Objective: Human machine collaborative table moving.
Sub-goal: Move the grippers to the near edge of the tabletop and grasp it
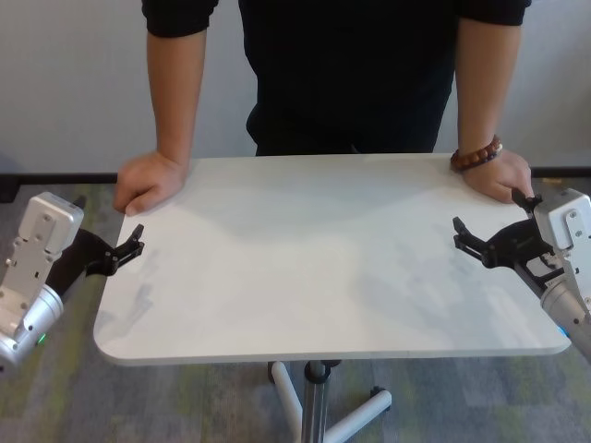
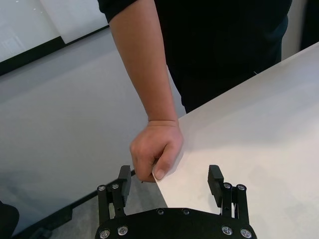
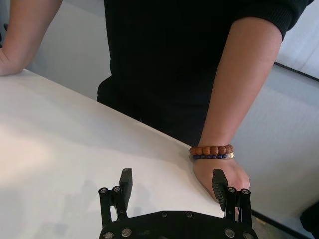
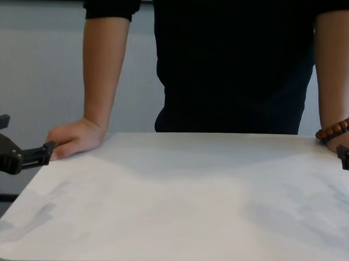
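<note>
The table [image 1: 323, 268] is a white marbled top on a grey post [image 1: 316, 392]. The human [image 1: 351, 74], in a black shirt, stands at its far side. One hand [image 1: 148, 180] grips the far left corner. The other hand, with a bead bracelet [image 1: 476, 154], grips the far right corner. My left gripper [image 1: 127, 249] is open at the table's left edge, and the left wrist view [image 2: 169, 181] shows the edge between its fingers. My right gripper [image 1: 494, 221] is open at the right edge, beside the braceleted hand [image 3: 222, 174].
White base legs [image 1: 355, 420] spread from the post over grey carpet [image 1: 185, 406]. A pale wall with a dark baseboard [image 1: 18, 180] stands behind the human. Both gripper tips show at the chest view's sides: the left gripper [image 4: 45, 152] and the right gripper [image 4: 345, 156].
</note>
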Robot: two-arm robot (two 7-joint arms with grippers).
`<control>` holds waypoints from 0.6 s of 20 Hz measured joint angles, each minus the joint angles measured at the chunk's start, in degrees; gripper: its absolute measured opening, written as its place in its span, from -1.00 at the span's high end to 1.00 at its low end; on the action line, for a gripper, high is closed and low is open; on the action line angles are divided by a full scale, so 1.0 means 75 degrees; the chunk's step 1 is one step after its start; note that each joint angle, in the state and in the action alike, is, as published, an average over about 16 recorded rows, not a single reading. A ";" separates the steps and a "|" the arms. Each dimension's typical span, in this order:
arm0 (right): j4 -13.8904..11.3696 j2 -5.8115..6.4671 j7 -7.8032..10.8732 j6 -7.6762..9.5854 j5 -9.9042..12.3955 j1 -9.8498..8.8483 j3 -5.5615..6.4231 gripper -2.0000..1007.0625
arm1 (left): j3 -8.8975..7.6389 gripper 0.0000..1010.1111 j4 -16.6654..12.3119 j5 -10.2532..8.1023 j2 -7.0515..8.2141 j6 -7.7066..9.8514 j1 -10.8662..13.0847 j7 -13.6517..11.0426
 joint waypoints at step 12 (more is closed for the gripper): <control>0.0000 0.0000 0.0000 0.0000 0.0000 0.0000 0.0000 -1.00 | 0.0000 -0.98 0.0000 0.0000 0.0000 0.0000 0.0000 0.0000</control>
